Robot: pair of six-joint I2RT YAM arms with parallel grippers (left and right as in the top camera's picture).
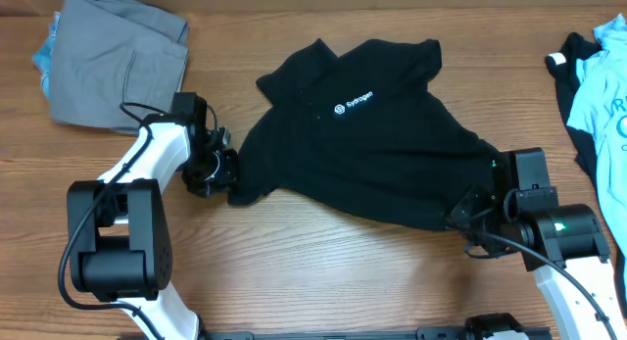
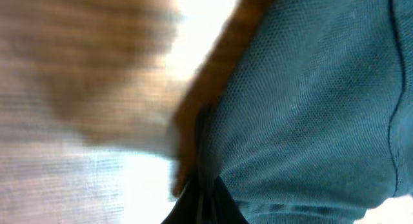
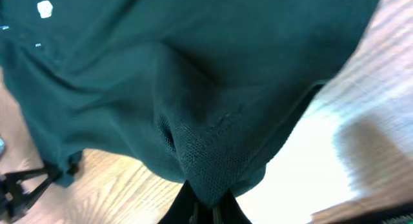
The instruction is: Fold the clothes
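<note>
The black T-shirt (image 1: 362, 144) lay rumpled at the middle of the table (image 1: 323, 271), its white logo (image 1: 341, 109) turned up. One low corner was pinched in the left gripper (image 1: 223, 173) and the opposite low edge in the right gripper (image 1: 468, 215). Both were seen in the wrist views clamped on bunched cloth. Spreading was judged to be needed before any fold. The two ends would best be drawn apart evenly and kept taut, so that neither pinch slipped. A folded grey garment (image 1: 118, 56) lay well apart.
</note>
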